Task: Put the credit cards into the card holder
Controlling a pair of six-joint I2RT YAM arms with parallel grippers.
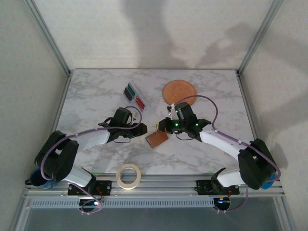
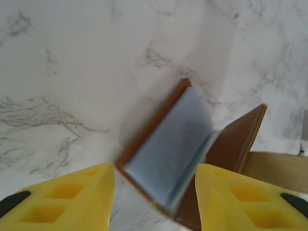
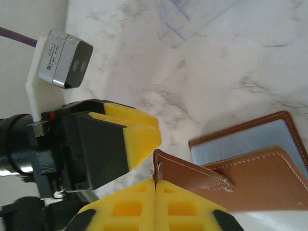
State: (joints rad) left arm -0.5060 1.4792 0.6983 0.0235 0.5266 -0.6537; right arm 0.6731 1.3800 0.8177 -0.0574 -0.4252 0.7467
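Observation:
The card holder [image 1: 157, 139], a small brown leather wallet, lies open at mid-table between the two arms. A pale blue-grey lining covers its inner face [image 3: 243, 139], the brown edge [image 2: 149, 120] showing round it. My right gripper [image 3: 155, 182] is shut on the wallet's strap tab [image 3: 192, 173] and holds that flap up. My left gripper [image 2: 154, 168] is open, its yellow fingers [image 2: 91, 192] standing apart on either side of the lining's near end without touching it. In the top view the left gripper [image 1: 139, 129] sits just left of the wallet and the right gripper [image 1: 163, 126] just above it.
A clear plastic sleeve [image 1: 134, 95] holding a teal and a red card lies at the back left of centre. A round orange plate [image 1: 179, 91] sits behind the right gripper. A roll of tape [image 1: 129, 175] lies at the near edge. Bare marble [image 1: 91, 96] stretches to the left.

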